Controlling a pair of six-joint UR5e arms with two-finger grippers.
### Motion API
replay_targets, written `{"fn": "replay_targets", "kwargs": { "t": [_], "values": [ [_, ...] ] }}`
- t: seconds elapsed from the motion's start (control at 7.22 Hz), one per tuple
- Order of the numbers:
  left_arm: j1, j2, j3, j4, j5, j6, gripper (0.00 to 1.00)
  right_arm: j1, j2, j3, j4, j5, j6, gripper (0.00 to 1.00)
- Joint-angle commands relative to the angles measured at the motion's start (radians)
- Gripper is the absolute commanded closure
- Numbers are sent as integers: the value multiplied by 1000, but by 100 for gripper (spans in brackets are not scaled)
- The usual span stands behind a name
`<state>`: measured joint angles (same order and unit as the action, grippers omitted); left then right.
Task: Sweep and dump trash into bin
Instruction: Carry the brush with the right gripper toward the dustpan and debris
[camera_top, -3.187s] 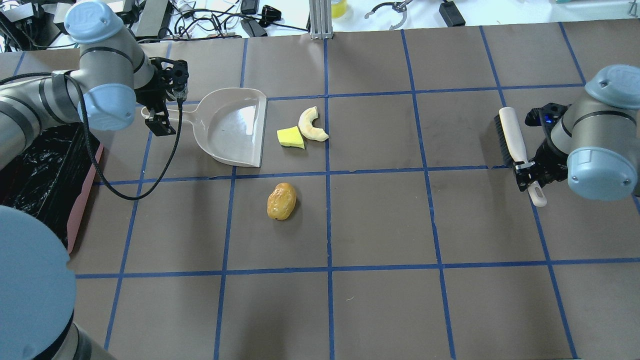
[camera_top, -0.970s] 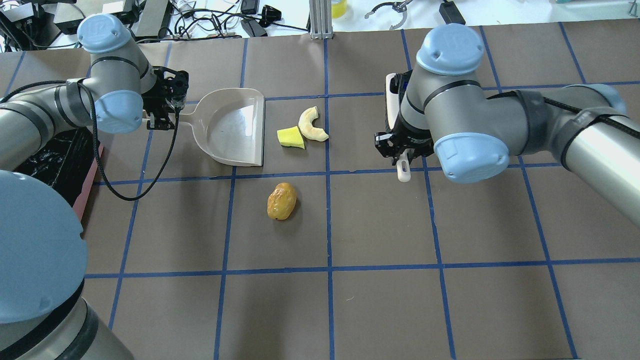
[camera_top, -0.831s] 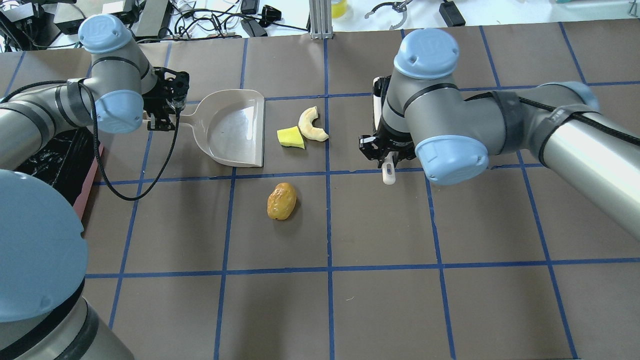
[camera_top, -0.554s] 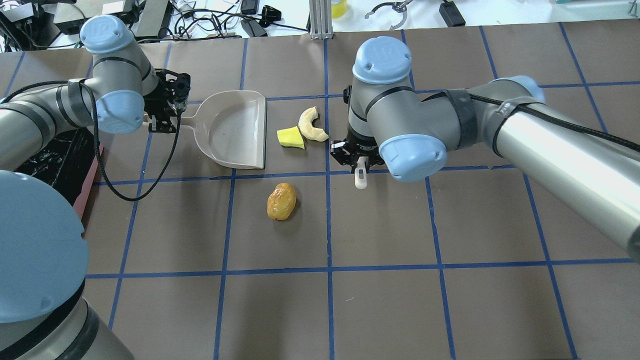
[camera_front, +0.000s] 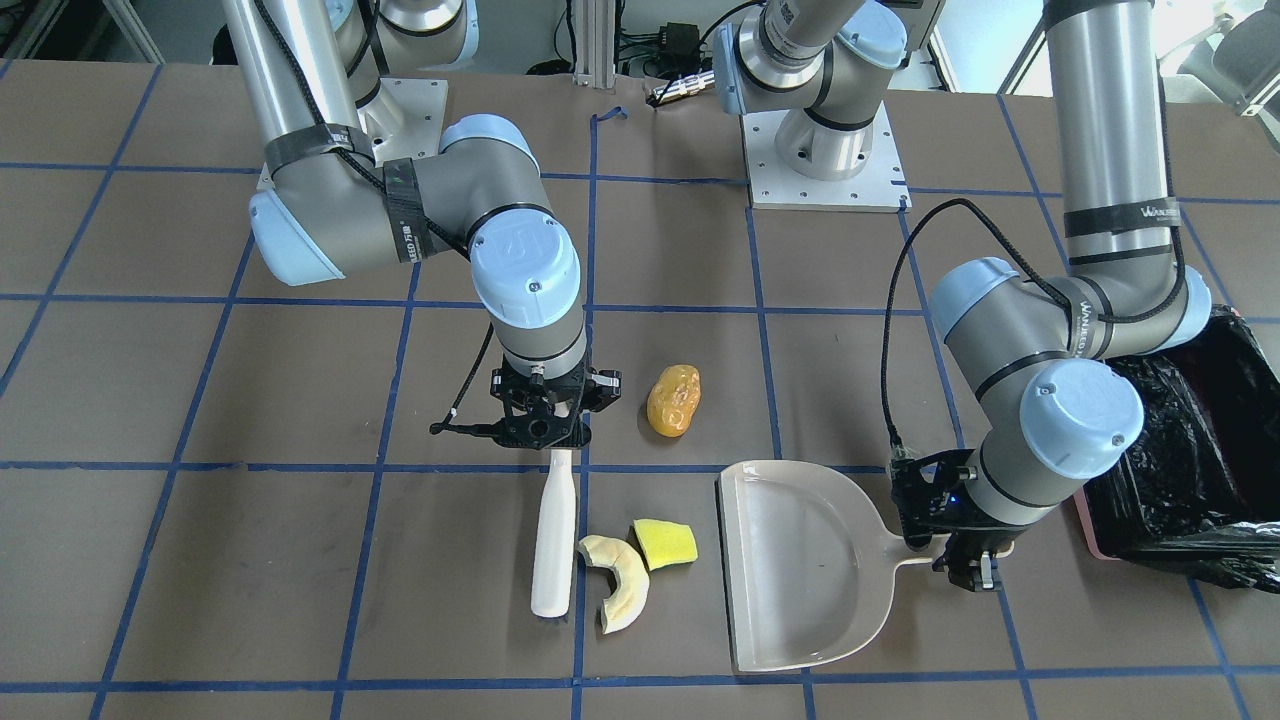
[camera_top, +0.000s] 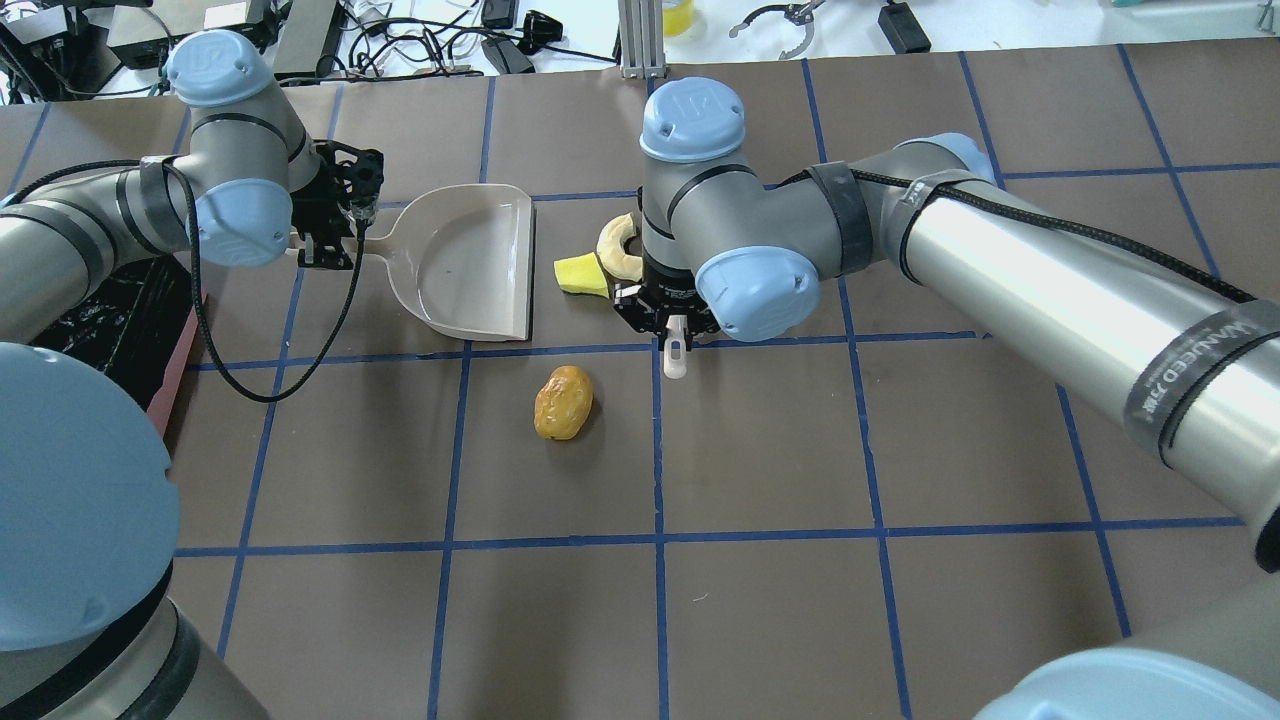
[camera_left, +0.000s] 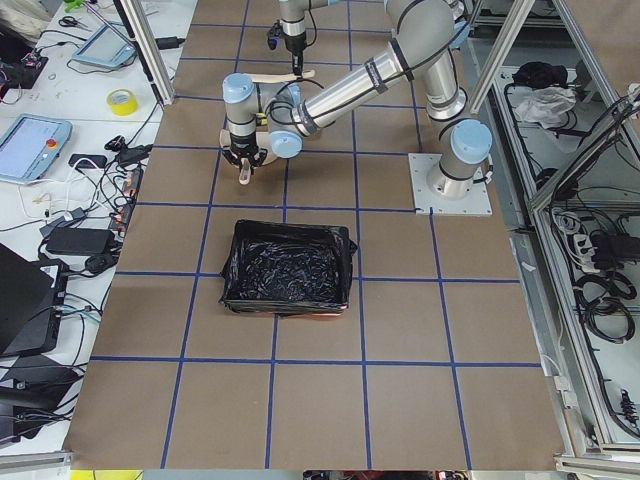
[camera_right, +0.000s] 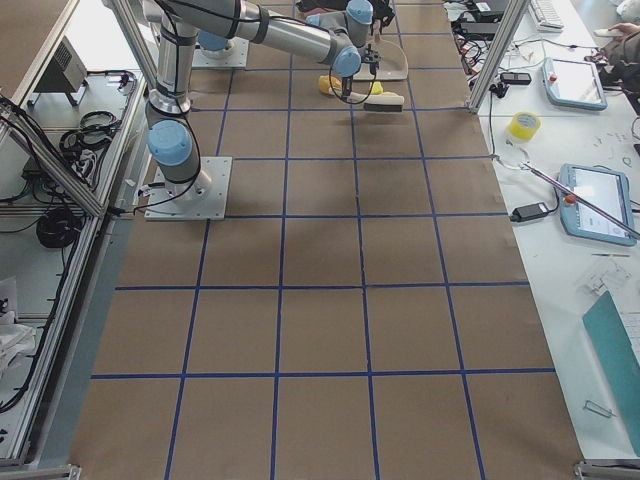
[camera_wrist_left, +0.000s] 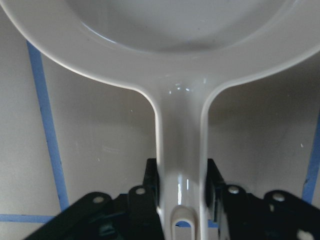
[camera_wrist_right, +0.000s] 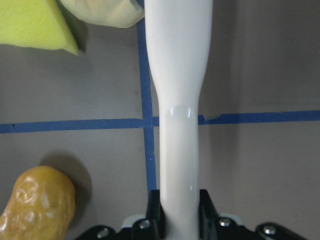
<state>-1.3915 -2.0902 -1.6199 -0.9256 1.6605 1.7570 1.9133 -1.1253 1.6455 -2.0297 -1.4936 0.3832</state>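
Note:
The cream crescent (camera_front: 620, 585) and the yellow-green wedge (camera_front: 667, 543) lie together just off the open mouth of the beige dustpan (camera_front: 800, 560). The orange-brown lump (camera_front: 673, 401) lies apart, nearer the robot. My right gripper (camera_front: 548, 425) is shut on the white handle of a brush (camera_front: 554, 540), which lies right beside the crescent on the side away from the dustpan. My left gripper (camera_front: 962, 560) is shut on the dustpan's handle (camera_wrist_left: 180, 165). The pink bin (camera_front: 1085, 525) with its black bag (camera_front: 1190, 470) stands past the left arm.
The table is brown paper with a blue tape grid (camera_top: 655, 540). The two arm bases (camera_front: 825, 170) stand at the robot's edge. Cables and gear (camera_top: 480, 40) lie beyond the far edge. Operator tablets (camera_right: 600, 200) lie beyond the far edge.
My right arm has carried the brush from the table's right side leftwards until it is beside the crescent. My left gripper still holds the dustpan handle; the dustpan and trash have hardly moved.

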Motion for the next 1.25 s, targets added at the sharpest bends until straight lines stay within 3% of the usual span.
{"fn": "replay_targets", "kwargs": {
  "t": [0.0, 0.42, 1.11],
  "values": [
    [-24, 2, 0, -7, 51, -36, 100, 15, 50, -12, -59, 33, 67, 93],
    [-40, 2, 0, -9, 70, -51, 100, 74, 99, -77, -109, 131, 173, 94],
    [-41, 4, 5, -10, 70, -53, 100, 251, 208, -268, -113, 144, 446, 93]
  ]
}}
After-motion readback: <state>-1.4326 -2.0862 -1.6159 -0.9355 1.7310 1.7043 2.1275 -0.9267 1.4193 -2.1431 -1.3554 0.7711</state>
